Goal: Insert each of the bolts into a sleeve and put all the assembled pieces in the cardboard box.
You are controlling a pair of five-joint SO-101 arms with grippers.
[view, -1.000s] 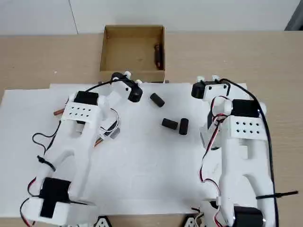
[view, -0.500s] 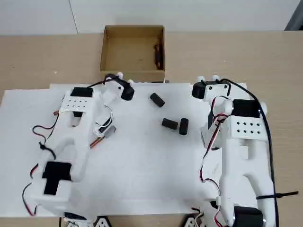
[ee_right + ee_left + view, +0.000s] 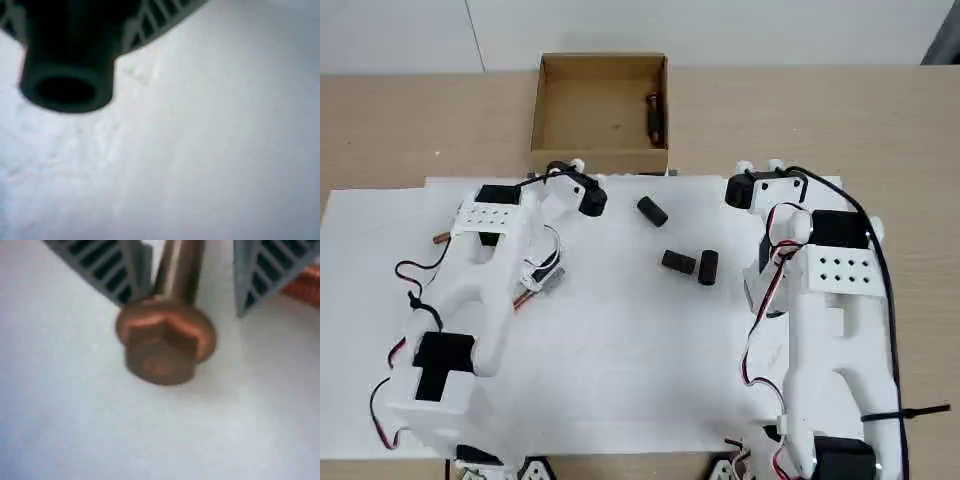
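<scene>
On white paper [image 3: 640, 380], a hard, likely slippery copper bolt [image 3: 162, 347] is straddled at its stem by the spread left gripper [image 3: 187, 280], and a black tube sleeve [image 3: 65, 75] is clenched in the right gripper [image 3: 75, 20].

Four sleeves [image 3: 678, 262], two or perhaps three bolts [image 3: 165, 347], one assembled piece [image 3: 654, 115] and one cardboard box [image 3: 536, 105].

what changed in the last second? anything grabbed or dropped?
The left arm leaned forward toward the cardboard box, and its black wrist end shifted slightly left. No grab or release shows. The right arm, holding a sleeve, the three loose sleeves on the paper and the assembled piece in the box stayed put.
</scene>
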